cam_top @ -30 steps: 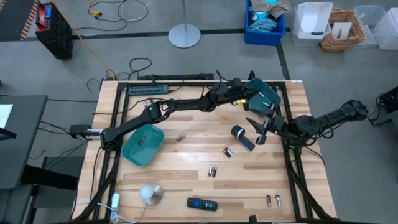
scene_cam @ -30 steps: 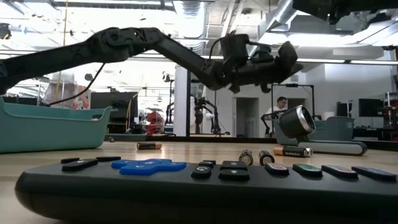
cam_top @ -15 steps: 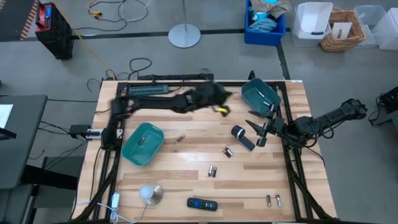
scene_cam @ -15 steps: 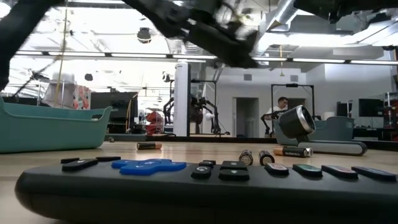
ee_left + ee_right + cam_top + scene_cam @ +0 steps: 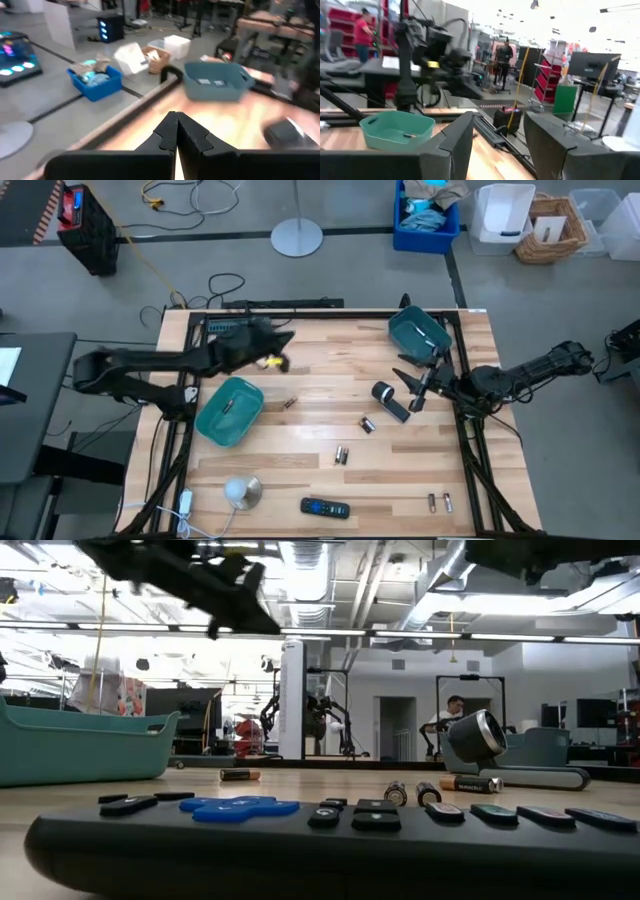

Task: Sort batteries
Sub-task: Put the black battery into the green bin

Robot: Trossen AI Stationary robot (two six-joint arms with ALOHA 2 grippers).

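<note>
Several small batteries lie on their sides on the wooden table: one [image 5: 291,402] near the left teal bin [image 5: 230,412], one [image 5: 367,424] mid-table, a pair [image 5: 341,455], and two [image 5: 440,501] by the near edge. One battery [image 5: 226,406] lies inside the left bin. My left gripper [image 5: 285,340] is shut on nothing [image 5: 176,127] and hangs high over the far-left part of the table, pointing toward the right teal bin [image 5: 216,82]. My right gripper [image 5: 415,385] waits open [image 5: 497,145] beside the black cylinder [image 5: 382,392].
A black remote [image 5: 325,508] lies near the near edge and fills the low view's foreground [image 5: 330,840]. A flat black piece [image 5: 397,410] lies by the cylinder, and a white dome [image 5: 240,492] sits near-left. Black frame rails run along the table's edges.
My left arm has swung fast from over the right teal bin toward the table's left, staying high; its gripper now hangs above the far-left area, close to the left bin. The right arm and the batteries have stayed in place.
</note>
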